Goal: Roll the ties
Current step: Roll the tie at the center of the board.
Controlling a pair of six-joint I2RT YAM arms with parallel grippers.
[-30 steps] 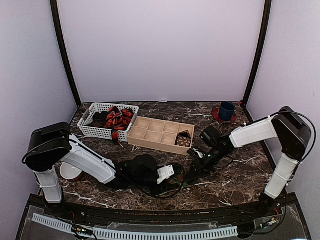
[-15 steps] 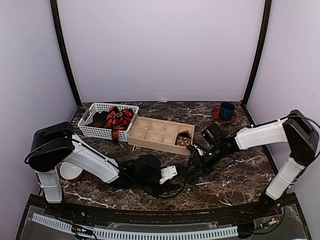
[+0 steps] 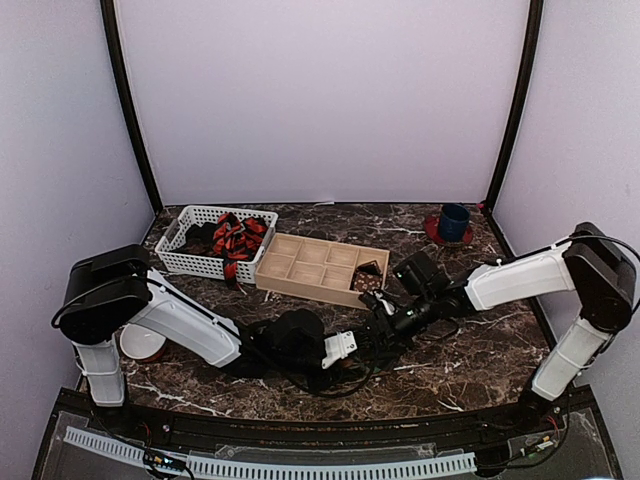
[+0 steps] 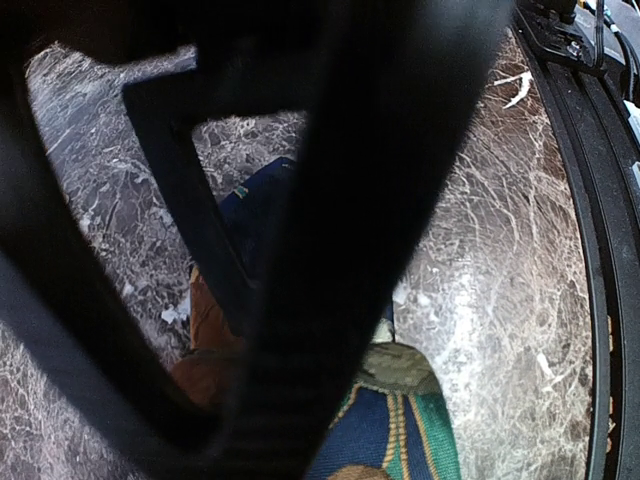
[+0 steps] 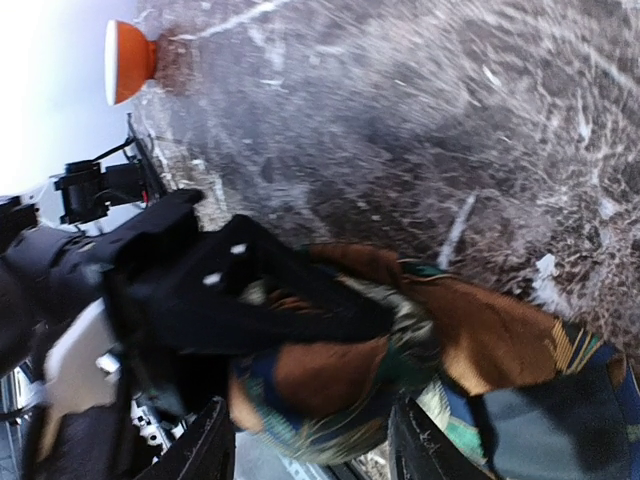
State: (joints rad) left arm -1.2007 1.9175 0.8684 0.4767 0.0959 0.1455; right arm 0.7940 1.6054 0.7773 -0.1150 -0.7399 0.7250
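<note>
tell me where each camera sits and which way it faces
Top external: above and behind, looking down on the table; left arm and right arm show.
Left wrist: looking down at the tie; its own fingers show.
Right wrist: low, facing the left gripper; own fingers show.
Both wrist views share the tie.

tie (image 5: 490,340) | brown-orange, green patches, part-rolled | left fingers (image 5: 290,300) across roll

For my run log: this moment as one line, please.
left end effector: clamped on tie roll | right end effector: open beside it
</note>
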